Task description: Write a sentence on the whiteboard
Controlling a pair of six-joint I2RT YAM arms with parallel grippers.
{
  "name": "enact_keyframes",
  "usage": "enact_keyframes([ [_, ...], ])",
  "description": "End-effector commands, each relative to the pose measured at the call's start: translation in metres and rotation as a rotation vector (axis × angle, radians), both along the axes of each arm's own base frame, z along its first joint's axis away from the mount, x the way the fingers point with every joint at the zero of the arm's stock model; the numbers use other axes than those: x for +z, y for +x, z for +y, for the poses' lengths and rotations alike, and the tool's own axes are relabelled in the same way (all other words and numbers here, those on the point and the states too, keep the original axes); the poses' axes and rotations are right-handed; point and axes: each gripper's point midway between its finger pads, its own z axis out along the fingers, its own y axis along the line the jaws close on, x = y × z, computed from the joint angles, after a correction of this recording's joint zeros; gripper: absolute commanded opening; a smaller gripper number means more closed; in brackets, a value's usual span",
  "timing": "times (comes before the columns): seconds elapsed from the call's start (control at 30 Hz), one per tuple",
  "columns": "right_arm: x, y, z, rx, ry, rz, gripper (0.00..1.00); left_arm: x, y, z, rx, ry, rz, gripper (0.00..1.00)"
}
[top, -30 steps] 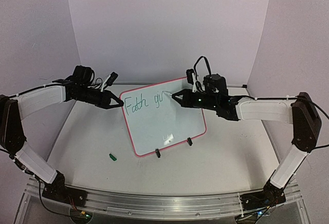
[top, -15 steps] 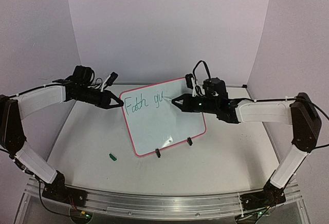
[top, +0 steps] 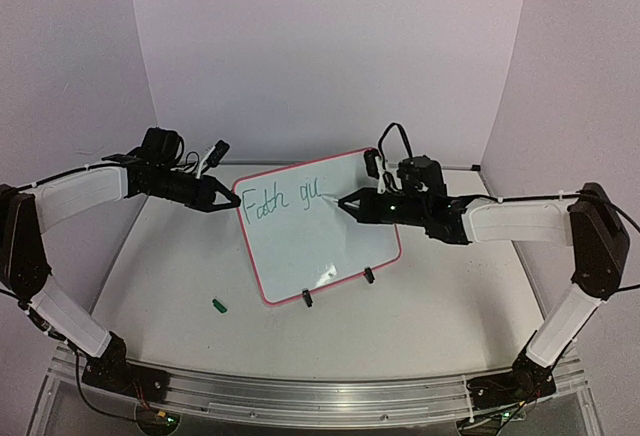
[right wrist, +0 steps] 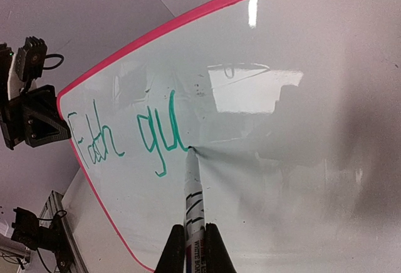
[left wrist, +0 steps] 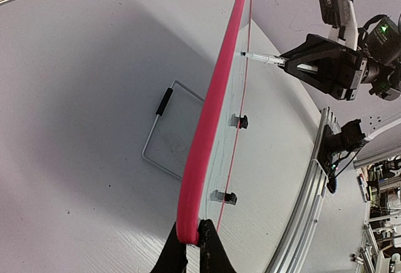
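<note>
Currently left fingers (left wrist: 177, 257) pinch whiteboard (top: 300, 248) rim; right fingers (right wrist: 171, 255) clamp marker (right wrist: 193, 198), tip touching sentence (right wrist: 149, 136) end.

left arm (top: 80, 194) comes in from the left side, forearm roughly level, wrist aimed inward. left gripper (top: 232, 199) is pinched tight on the rim of the whiteboard (top: 300, 246). right arm (top: 515, 218) comes in from the right, elbow raised out wide, forearm level. right gripper (top: 347, 202) is clamped narrow on a marker (right wrist: 192, 185), pointing at the whiteboard.
</note>
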Motion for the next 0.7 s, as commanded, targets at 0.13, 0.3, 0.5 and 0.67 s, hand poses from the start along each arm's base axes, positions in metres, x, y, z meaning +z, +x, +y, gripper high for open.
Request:
enact_keyframes([
  [0.13,0.028,0.0,-0.018,-0.064,0.008,-0.053,0.0,-0.03,-0.015,-0.005,-0.056,0.102,0.032,0.0],
  [0.3,0.043,-0.007,-0.027,-0.067,0.019,-0.074,0.0,-0.03,-0.015,-0.005,-0.055,0.102,0.032,0.0],
  [0.5,0.052,-0.008,-0.042,-0.061,0.042,-0.08,0.0,-0.03,-0.015,-0.006,-0.056,0.1,0.032,0.0],
  [0.67,0.048,-0.005,-0.04,-0.032,0.045,-0.069,0.0,-0.029,-0.015,-0.006,-0.058,0.1,0.031,0.0],
])
